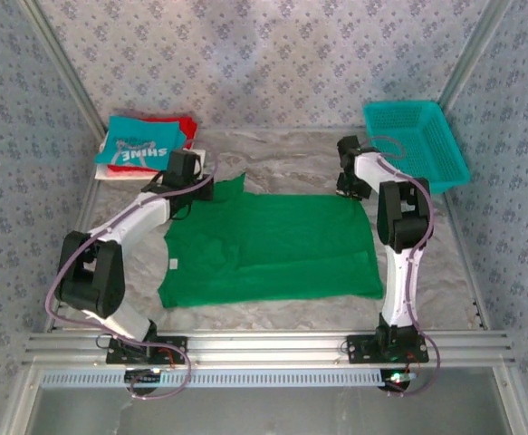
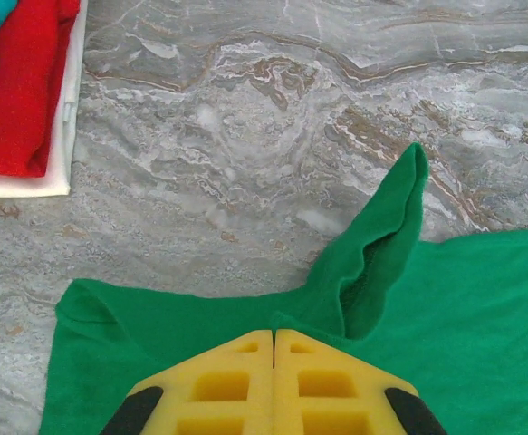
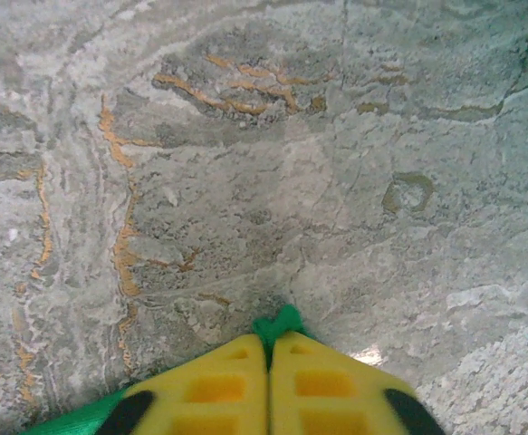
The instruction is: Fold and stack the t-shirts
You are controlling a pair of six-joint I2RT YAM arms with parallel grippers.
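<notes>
A plain green t-shirt (image 1: 273, 245) lies spread on the marble table, partly folded. My left gripper (image 1: 194, 186) is shut on its far left edge (image 2: 286, 319), beside a raised sleeve (image 2: 381, 245). My right gripper (image 1: 350, 186) is shut on the far right corner; a green tip (image 3: 280, 323) pokes out between the yellow fingers (image 3: 218, 385). At the far left sits a stack of folded shirts: teal with white "SHINE" print (image 1: 139, 143) on top, red (image 2: 24, 86) below, white (image 2: 64, 136) at the bottom.
A teal plastic mesh basket (image 1: 417, 143) sits at the far right corner. Patterned walls close in the table on three sides. Bare marble (image 1: 282, 159) lies between the stack and the basket. An aluminium rail (image 1: 264, 344) runs along the near edge.
</notes>
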